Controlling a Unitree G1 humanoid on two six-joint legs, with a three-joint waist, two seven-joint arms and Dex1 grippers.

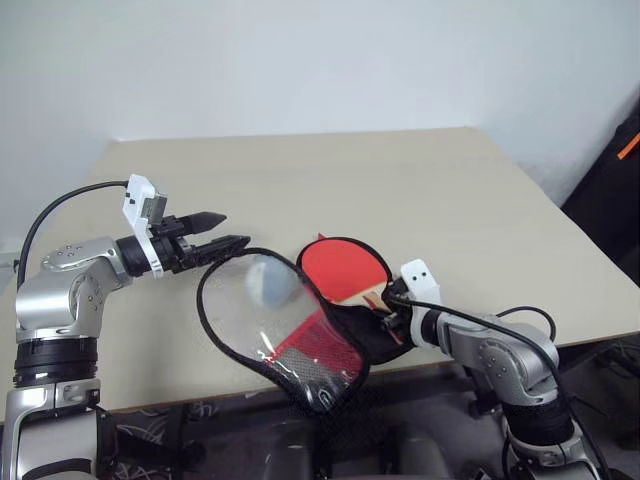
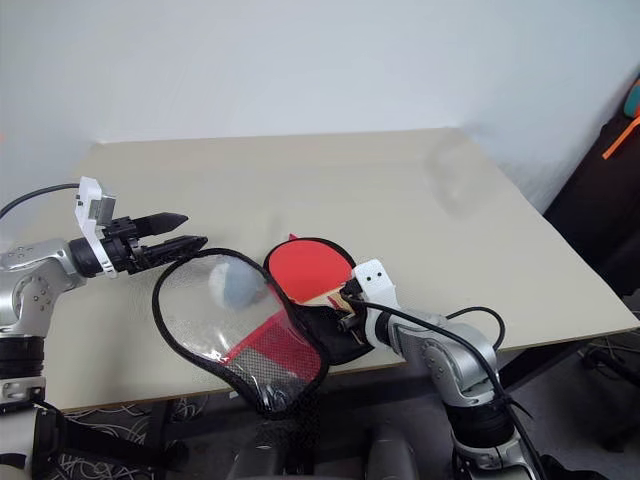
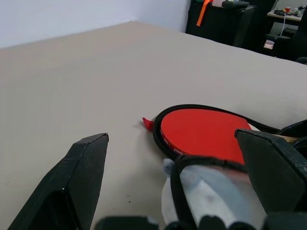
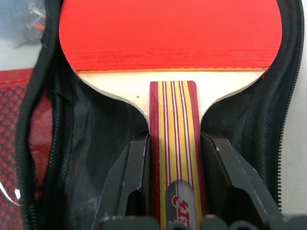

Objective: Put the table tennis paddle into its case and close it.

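On the left, the left gripper [image 1: 222, 230] hovers with jaws apart just beside the raised clear-panel flap of the open case [image 1: 270, 330], touching nothing. At centre the case lies on the worktop [image 1: 400, 190] near its front edge; its fabric looks soft and floppy, best taken by the stiffer zip rim. To the right, the table tennis paddle [image 4: 168, 33], judged light and rigid, rests in the case's black lining, the right gripper [image 4: 175, 191] clamped on its wooden handle.

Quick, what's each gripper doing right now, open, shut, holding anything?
Left gripper: open, holding nothing, at the rim of the case flap.
Right gripper: shut on the paddle handle, paddle lying in the open case.
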